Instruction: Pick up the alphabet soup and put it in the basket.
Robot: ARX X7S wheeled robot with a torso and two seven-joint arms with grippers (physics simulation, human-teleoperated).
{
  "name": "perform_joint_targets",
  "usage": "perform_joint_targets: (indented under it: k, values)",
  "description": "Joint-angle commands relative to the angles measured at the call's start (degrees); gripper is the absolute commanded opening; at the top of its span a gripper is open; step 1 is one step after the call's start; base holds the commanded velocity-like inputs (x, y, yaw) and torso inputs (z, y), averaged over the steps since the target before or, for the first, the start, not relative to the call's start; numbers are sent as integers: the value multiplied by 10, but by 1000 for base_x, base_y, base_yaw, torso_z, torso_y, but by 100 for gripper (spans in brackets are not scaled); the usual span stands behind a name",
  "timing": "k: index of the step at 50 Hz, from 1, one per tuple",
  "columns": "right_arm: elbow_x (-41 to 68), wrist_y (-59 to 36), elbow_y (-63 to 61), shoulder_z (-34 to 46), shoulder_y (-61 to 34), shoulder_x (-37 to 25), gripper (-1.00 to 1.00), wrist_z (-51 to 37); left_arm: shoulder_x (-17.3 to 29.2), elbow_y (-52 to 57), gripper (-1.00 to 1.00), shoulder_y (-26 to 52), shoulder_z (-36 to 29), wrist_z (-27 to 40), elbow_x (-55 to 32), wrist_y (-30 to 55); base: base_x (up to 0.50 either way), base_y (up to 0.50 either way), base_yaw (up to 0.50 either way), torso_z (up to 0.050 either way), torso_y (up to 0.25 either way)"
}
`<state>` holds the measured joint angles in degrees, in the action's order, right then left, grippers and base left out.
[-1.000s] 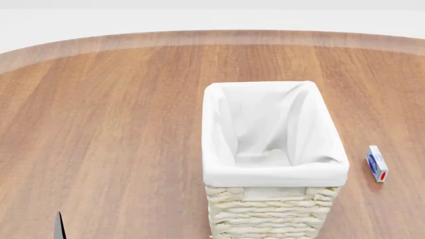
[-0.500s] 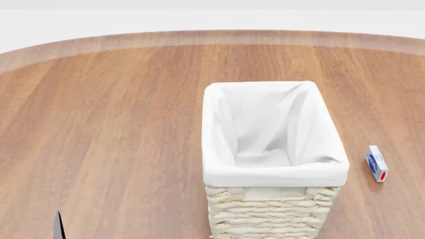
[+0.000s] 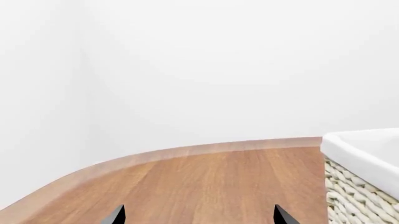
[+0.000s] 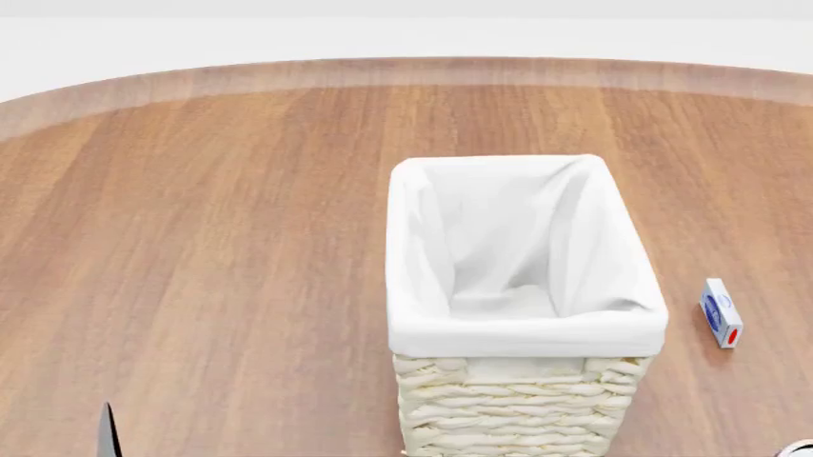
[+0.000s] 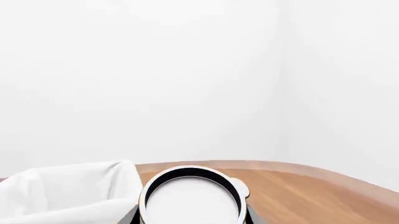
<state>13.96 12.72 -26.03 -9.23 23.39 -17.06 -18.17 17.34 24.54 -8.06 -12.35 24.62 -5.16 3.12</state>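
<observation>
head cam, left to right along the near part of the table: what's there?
Left gripper fingertip at the bottom edge → basket → small blue-and-white box → white rim of the alphabet soup, just showing in the bottom corner.

A wooden table (image 4: 228,219) with a rounded far edge filled most of the head view, its grain running away from the camera. On it, toward the right side, lay a small white and blue box (image 4: 721,313) with a red spot near its closer end. Behind the table stood a plain white wall (image 3: 206,70).
</observation>
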Motion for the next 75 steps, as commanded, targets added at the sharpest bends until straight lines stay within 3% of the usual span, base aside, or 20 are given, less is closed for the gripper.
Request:
perform_joint_targets:
  k: [1,3,24,34,55,75]
  values:
    - [-2,-115,-121,-5,-42,-32,-100,-29,2,0,100,0,-1,2,-3,0,0,0,0,0,0]
    - [9,-161,-149,-4,-63,-43,-100,-39,3,-1,100,1,-1,2,-4,-1,0,0,0,0,0]
    - [13,-304,-136,96,-284,-57,-100,-37,6,-6,100,3,-3,4,-9,-3,0,0,0,0,0]
    - [15,-336,-95,133,-374,-48,-100,-27,7,-9,100,4,-3,6,-11,-5,0,0,0,0,1]
    - [10,-381,79,199,-571,-13,-100,7,9,-14,100,5,-5,10,-14,-8,0,0,0,0,0]
    - [-20,-348,333,251,-732,29,-100,49,10,-20,100,10,-10,12,-16,-7,0,0,0,0,1]
